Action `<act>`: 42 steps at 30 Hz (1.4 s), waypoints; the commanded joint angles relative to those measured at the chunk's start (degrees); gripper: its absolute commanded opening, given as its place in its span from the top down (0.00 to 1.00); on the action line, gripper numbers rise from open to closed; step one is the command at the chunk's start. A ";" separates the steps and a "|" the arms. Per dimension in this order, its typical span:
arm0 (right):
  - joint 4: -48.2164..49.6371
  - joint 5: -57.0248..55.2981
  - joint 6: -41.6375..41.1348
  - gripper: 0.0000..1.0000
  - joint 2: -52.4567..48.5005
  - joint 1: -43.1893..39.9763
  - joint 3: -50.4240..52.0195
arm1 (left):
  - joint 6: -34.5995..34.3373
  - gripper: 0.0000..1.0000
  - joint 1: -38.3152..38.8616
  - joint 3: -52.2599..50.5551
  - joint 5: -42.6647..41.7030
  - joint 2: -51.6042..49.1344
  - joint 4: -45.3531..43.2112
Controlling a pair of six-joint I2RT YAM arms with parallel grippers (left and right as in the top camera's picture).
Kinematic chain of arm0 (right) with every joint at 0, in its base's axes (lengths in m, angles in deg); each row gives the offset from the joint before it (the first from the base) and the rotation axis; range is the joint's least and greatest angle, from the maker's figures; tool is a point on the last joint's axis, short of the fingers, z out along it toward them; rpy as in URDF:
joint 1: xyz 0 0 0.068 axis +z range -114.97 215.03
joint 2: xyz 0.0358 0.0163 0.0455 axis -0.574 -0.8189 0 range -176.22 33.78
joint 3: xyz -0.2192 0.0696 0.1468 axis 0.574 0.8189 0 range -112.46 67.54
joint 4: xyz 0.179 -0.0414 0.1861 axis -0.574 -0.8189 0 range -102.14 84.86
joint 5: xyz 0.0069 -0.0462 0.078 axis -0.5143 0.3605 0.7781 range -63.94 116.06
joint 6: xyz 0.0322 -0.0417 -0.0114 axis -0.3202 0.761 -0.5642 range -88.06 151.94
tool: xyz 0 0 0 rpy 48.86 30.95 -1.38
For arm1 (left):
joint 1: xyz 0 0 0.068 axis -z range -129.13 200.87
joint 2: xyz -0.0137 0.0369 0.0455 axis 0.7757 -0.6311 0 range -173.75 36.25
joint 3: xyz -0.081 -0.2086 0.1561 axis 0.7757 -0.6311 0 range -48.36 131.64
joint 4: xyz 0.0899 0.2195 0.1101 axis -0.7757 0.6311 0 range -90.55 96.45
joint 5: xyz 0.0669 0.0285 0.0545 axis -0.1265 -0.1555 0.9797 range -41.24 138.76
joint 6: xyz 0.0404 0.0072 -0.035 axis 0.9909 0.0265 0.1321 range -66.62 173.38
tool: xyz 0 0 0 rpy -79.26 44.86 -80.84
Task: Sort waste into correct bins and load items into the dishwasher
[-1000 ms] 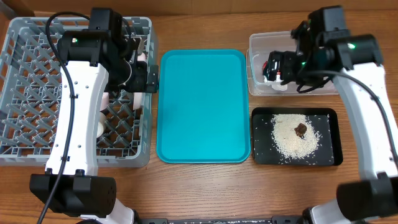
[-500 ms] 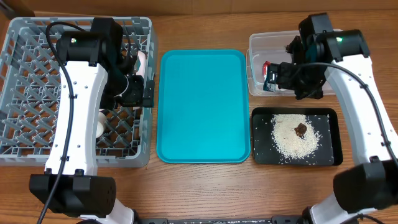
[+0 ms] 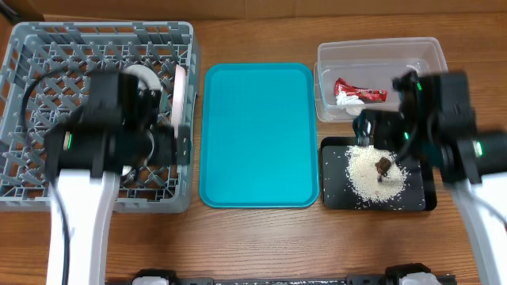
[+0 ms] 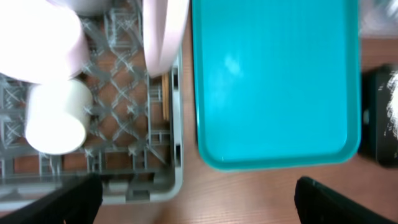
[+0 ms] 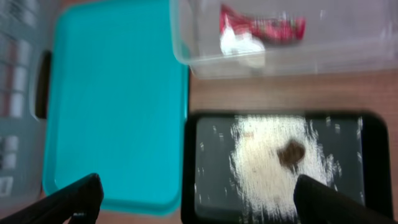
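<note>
Red-and-white wrapper [image 3: 360, 93] now lies released inside the clear tub [image 3: 379, 49]; right tool [image 5: 196, 183] and left tool [image 4: 198, 182], both spread and empty, have pulled back, but sorting isn't complete: a brown piece still sits in the black tray.

There's a wooden table [image 3: 253, 237] filling the overhead view, warm mid-brown, its grain running left to right in long streaks. Both wrist views catch the same wood in blurred strips, looking a touch redder up close. The light is even and soft across the whole top, and shadows sit faint and tight against whatever rests there. A pale sheen glints on the teal tray [image 4: 233, 62]. At the far-left corner there's a dark patch [image 3: 16, 8] past the table edge, but too little shows to name it.
</note>
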 commanded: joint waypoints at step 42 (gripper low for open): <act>0.39 -6.43 0.11 0.00 21.35 -0.15 9.81 | 0.92 0.00 -0.11 -21.90 0.33 27.89 -11.52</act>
